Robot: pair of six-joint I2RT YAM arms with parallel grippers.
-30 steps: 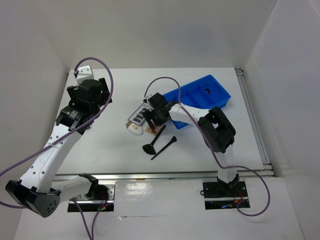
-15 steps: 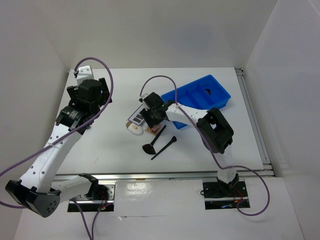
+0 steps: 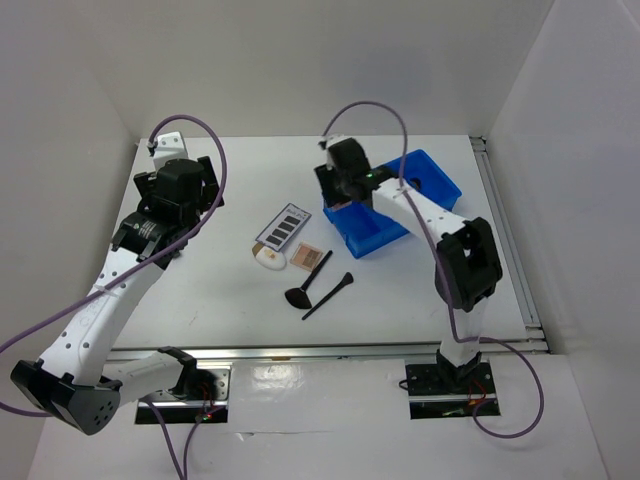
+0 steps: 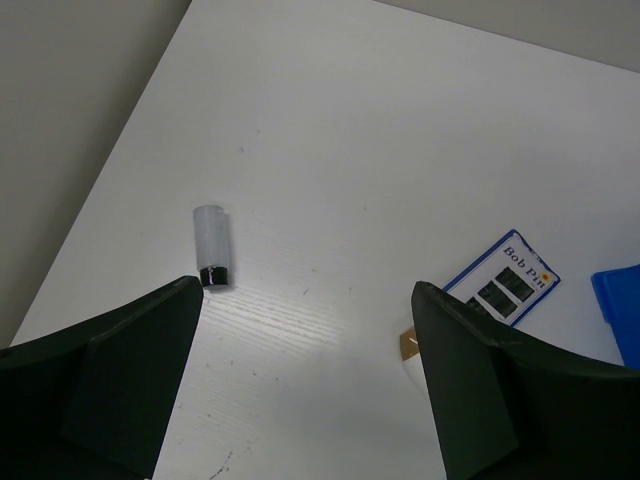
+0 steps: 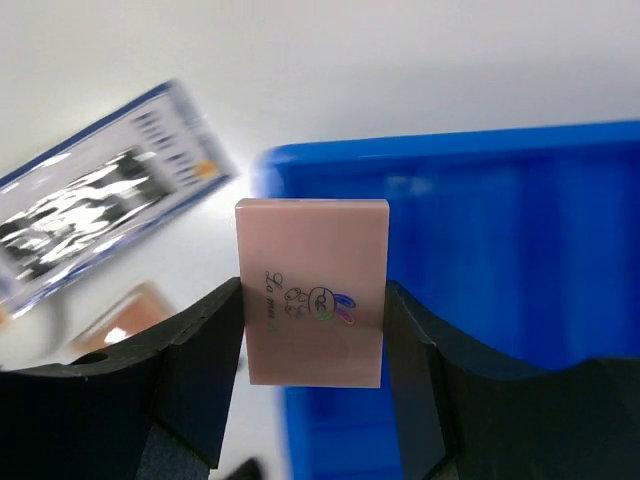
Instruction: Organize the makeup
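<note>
Now | pinching pink compact (image 5: 312,300) upright in right gripper (image 5: 312,330), at blue tray (image 5: 500,300) edge, likely to drop inside | holding left gripper (image 4: 305,340) wide, empty, aside for room.

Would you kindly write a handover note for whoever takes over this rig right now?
Left claw: open, empty, above the left of the table.
Right claw: shut on the pink compact, over the blue tray edge.
On the table: eyeshadow palette, tan compact, sponge, two brushes, small capped tube.
Done: one dark round item in the tray.
Left: place the pink compact, then the rest.
</note>
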